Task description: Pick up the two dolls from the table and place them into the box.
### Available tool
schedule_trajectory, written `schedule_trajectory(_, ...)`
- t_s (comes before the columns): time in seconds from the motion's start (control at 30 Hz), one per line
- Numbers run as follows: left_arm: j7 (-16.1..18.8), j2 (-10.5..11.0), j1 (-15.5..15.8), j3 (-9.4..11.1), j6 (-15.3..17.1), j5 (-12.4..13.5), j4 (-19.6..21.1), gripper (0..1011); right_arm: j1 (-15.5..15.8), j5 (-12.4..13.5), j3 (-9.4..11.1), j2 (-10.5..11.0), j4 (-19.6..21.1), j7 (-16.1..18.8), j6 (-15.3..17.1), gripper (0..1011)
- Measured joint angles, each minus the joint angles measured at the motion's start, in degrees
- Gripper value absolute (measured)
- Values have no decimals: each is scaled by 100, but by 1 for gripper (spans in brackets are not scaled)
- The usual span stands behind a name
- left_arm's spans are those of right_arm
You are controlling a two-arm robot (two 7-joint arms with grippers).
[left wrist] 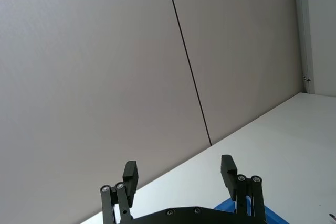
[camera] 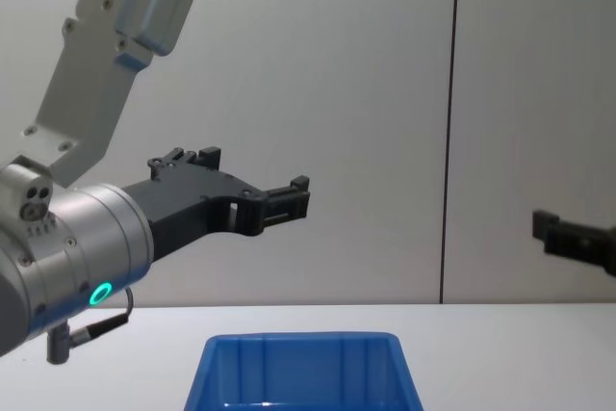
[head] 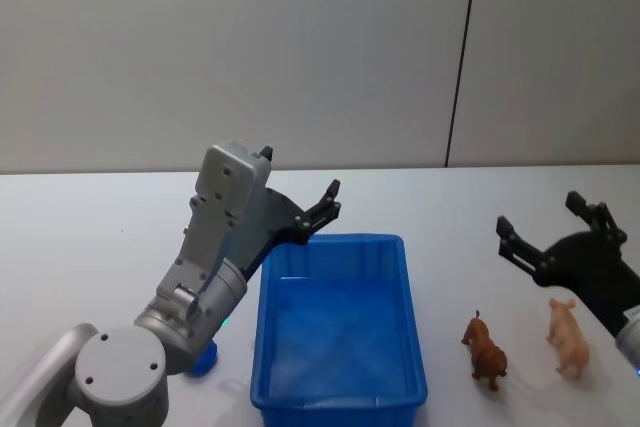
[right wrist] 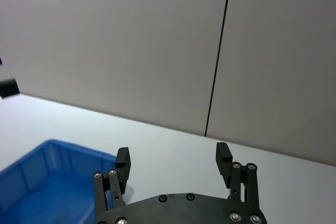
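Two dolls stand on the table (head: 100,247) to the right of the box: a brown dog (head: 485,352) and, further right, a pink pig (head: 567,337). The box (head: 410,317) is a bright blue bin with nothing in it, also seen in the chest view (camera: 298,339) and the right wrist view (right wrist: 47,182). My left gripper (head: 300,175) hangs open in the air over the box's far left corner, with nothing between its fingers (left wrist: 178,170). My right gripper (head: 540,215) is open too, raised just behind the two dolls (right wrist: 173,156).
Pale grey wall panels with a dark vertical seam (head: 462,57) rise behind the table. My left arm's grey body (head: 215,257) leans along the box's left side. Bare tabletop stretches to the left and behind the box.
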State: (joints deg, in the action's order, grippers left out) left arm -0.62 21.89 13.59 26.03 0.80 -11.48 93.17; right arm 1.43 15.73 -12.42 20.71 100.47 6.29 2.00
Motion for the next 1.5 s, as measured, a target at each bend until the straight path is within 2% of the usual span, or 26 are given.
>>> schedule_trajectory(0.4,0,0,0,0,0,0,0,1001,242,-66,155,390,-202,413,196,1001)
schedule_trajectory(0.73,0,0,0,0,0,0,0,1001,336,5,249,581,-422,695,535,1001)
schedule_trajectory(1.03,0,0,0,0,0,0,0,1001,293,44,259,608,-732,874,822,1001)
schedule_trajectory(1.5,0,0,0,0,0,0,0,1001,154,52,200,530,-1121,1011,1173,1001)
